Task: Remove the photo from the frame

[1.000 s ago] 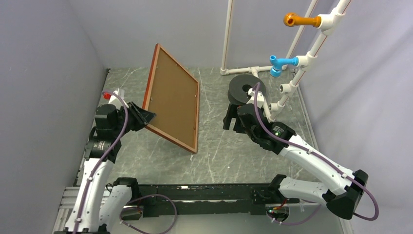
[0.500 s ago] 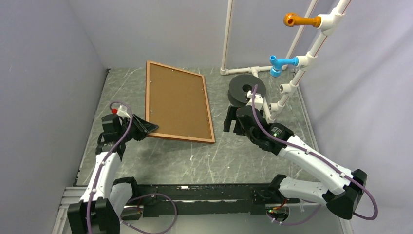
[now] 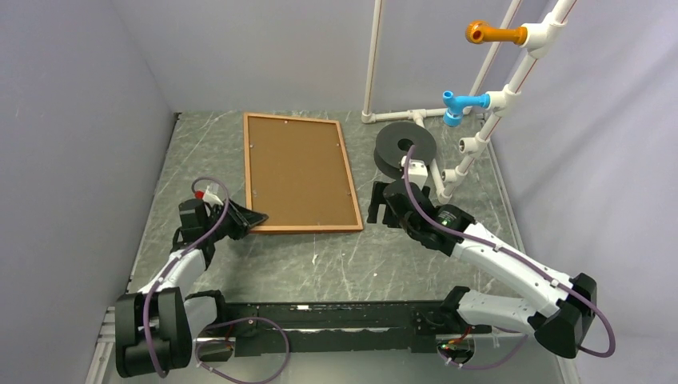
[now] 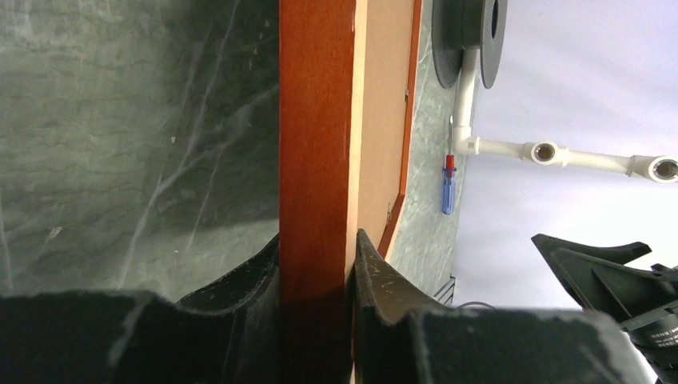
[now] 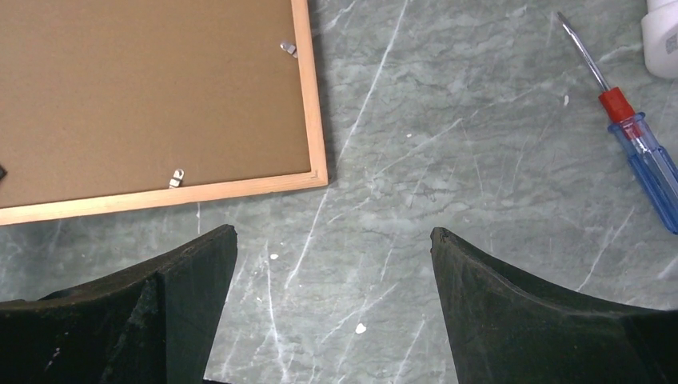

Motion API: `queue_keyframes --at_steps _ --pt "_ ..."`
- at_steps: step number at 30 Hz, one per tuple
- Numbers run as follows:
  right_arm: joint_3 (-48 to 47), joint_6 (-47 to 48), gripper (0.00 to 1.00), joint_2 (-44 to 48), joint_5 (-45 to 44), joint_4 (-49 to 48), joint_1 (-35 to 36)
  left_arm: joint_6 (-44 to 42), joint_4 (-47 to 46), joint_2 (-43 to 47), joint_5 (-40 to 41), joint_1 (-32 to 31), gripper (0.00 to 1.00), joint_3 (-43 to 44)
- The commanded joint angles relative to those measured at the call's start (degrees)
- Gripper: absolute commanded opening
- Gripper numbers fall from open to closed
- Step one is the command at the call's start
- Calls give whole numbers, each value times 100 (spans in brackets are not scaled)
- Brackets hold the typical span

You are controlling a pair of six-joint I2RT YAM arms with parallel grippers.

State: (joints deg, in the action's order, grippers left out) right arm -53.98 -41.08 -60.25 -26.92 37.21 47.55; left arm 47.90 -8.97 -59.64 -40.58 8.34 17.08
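- Your left claw [image 4: 316,248] is clamped on the frame [image 3: 308,229] at its near-left corner, with one finger on each side of the reddish rail.
- The frame is back-up but still tilted, its held side a little above the worktop [image 3: 336,264]. The brown backing panel [image 3: 300,172] covers the photo, so you cannot see it.
- Your right claw [image 5: 332,236] hangs with its fingers wide apart and holds nothing, just off the frame's near-right corner.
- Let the held corner settle fully before you let go, or the frame may skid.
- Small metal tabs [image 5: 177,176] pin the backing. These likely need turning aside next, so press on the tab, not the panel.
- A screwdriver [image 5: 640,152] lies to the right, well apart from the frame.
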Motion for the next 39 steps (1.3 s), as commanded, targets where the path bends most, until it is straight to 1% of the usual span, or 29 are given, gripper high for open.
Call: queue_keyframes --at_steps 1,6,9,14,15,18,19,23,28,30,32,33,34,39 --pt "62 80 93 -78 -173 -200 -4 -548 218 -339 182 -253 0 -357" --pt "64 279 92 -373 -818 101 -17 -780 629 -488 639 -350 0 -340" --pt "122 304 91 -519 -1107 214 -70 -706 565 -646 726 -353 0 -361" --pt "428 231 90 -595 -997 5 -277 -682 431 -1091 711 -350 0 -300" --pt "480 212 90 -577 -943 -52 -291 -673 395 -1143 714 -355 2 -296" --pt "641 165 90 -536 -845 -187 -309 -646 401 -1167 785 -351 14 -329" --pt "675 157 90 -533 -823 -221 -310 -662 448 -1134 845 -350 22 -324" --pt "746 126 89 -517 -772 -266 -319 -719 766 -879 1056 -351 45 -270" --pt "787 131 89 -490 -771 -304 -322 -677 1137 -463 1217 -354 64 -201" --pt "805 116 89 -469 -788 -314 -317 -639 1273 -257 1276 -355 69 -182" --pt "816 35 89 -471 -877 -260 -320 -648 1442 -72 1356 -351 82 -127" --pt "813 -2 89 -488 -923 -232 -329 -677 1568 13 1416 -357 96 -86" --pt "810 -69 89 -514 -980 -187 -352 -708 1736 100 1518 -360 99 -20" --pt "853 -633 89 -569 -1236 121 -642 -914 2682 488 2060 -375 99 405"
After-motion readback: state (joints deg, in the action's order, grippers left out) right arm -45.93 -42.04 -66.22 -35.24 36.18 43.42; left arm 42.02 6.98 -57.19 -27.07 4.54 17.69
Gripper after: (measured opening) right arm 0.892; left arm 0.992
